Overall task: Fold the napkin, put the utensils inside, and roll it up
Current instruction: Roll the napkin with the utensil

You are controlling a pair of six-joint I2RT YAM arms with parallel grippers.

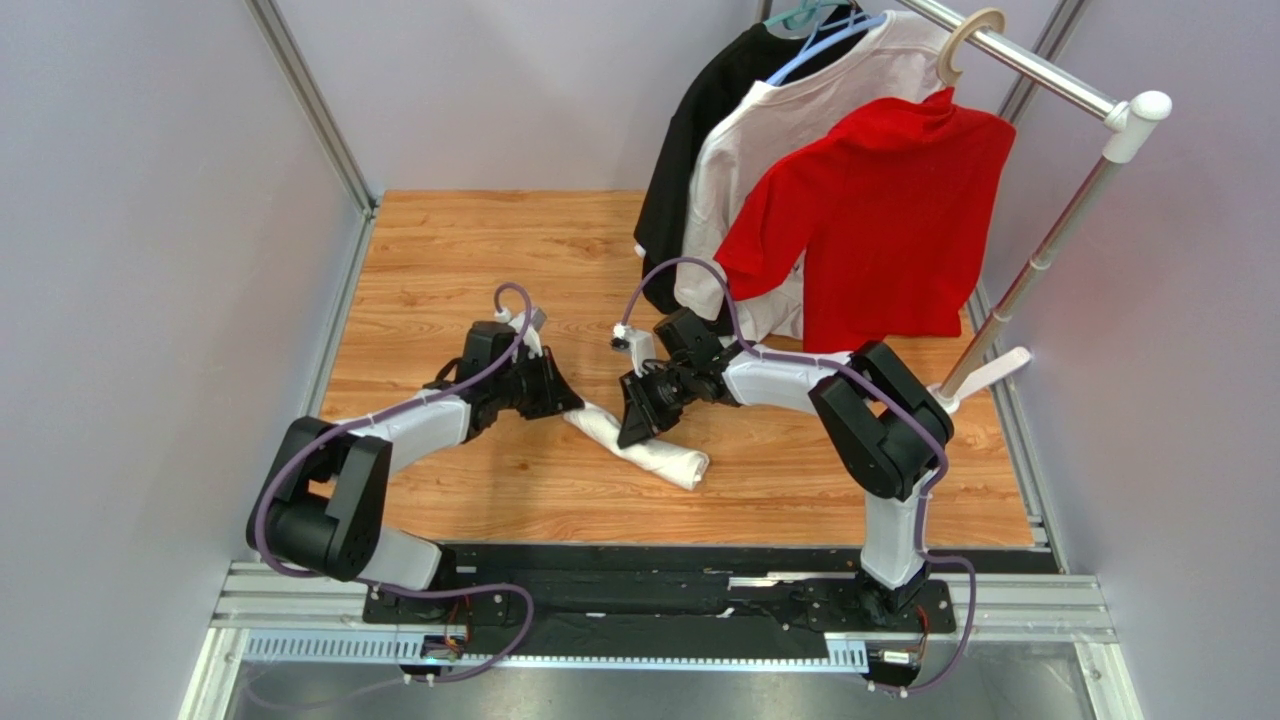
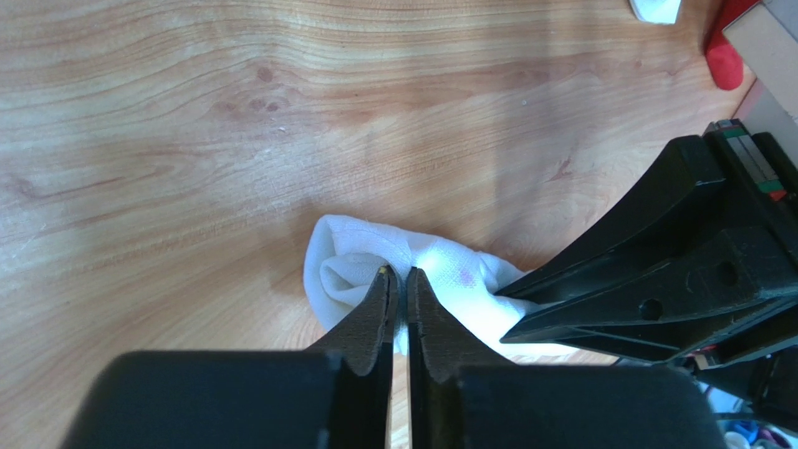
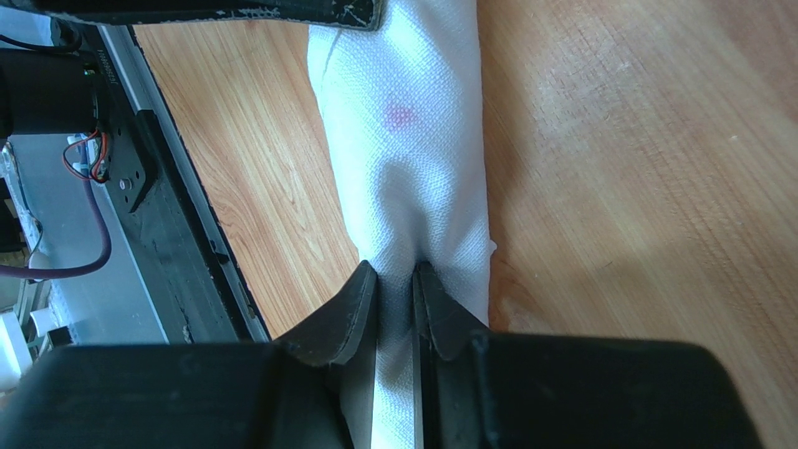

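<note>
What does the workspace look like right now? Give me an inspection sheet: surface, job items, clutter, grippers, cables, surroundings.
Surface: light wooden tabletop; no fault seen.
Job's things: white cloth napkin rolled into a tube, small pink spot on it; utensils not visible.
Clutter: nothing seen.
Grippers: right gripper shut on the napkin; left gripper at the roll's end, jaws nearly together, grip on cloth unclear.
Cables: purple cables loop above both arms, off the napkin.
Surroundings: metal garment rack at far right holding a black shirt, white shirt and red shirt; grey walls.
</note>
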